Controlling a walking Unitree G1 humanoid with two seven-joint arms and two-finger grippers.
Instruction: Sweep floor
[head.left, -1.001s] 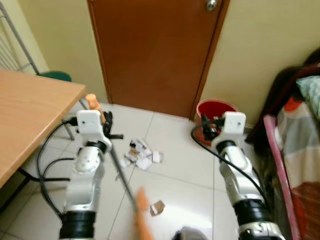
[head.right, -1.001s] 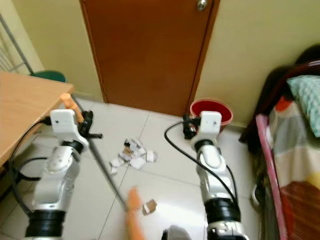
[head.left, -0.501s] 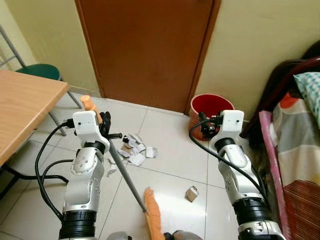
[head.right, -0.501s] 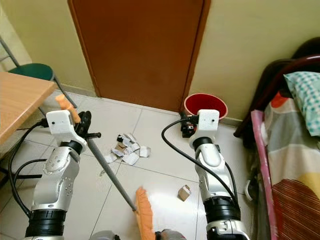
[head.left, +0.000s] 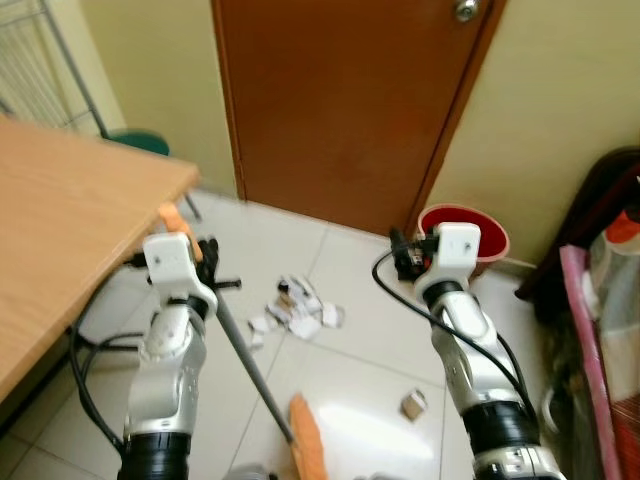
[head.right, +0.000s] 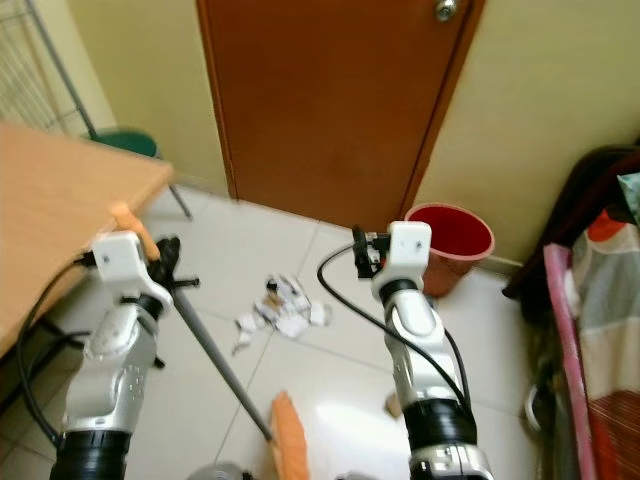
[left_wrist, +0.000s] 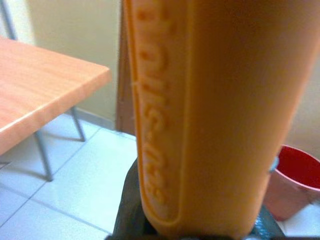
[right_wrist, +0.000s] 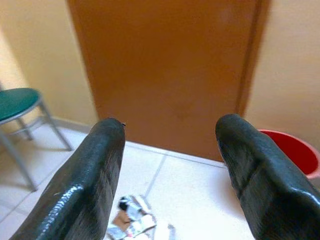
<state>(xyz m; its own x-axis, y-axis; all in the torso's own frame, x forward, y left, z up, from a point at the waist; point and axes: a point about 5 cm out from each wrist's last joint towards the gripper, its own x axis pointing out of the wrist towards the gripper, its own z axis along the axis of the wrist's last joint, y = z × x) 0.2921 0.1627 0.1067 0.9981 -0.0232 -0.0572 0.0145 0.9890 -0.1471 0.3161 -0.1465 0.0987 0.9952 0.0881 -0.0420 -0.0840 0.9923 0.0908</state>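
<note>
Head cam: left gripper (head.left: 205, 262) has its jaws clamped on the broom (head.left: 250, 366) just below the orange grip, by the wooden desk (head.left: 60, 240). The grey pole slants down to the orange head on the tiled floor (head.left: 355, 350). Paper scraps (head.left: 295, 310) lie between the arms, with one brown bit (head.left: 412, 404) nearer the right arm.

Left wrist: orange broom handle (left_wrist: 210, 115) up close.

Right wrist: right gripper (right_wrist: 170, 180) jaws wide, empty, facing the door (right_wrist: 165, 70), red bucket (right_wrist: 295, 152) beside.

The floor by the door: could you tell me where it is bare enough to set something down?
Bare tiles lie between the paper scraps and the red bucket, and along the door. It is crowded around the scraps, and by the broom and small box.
</note>
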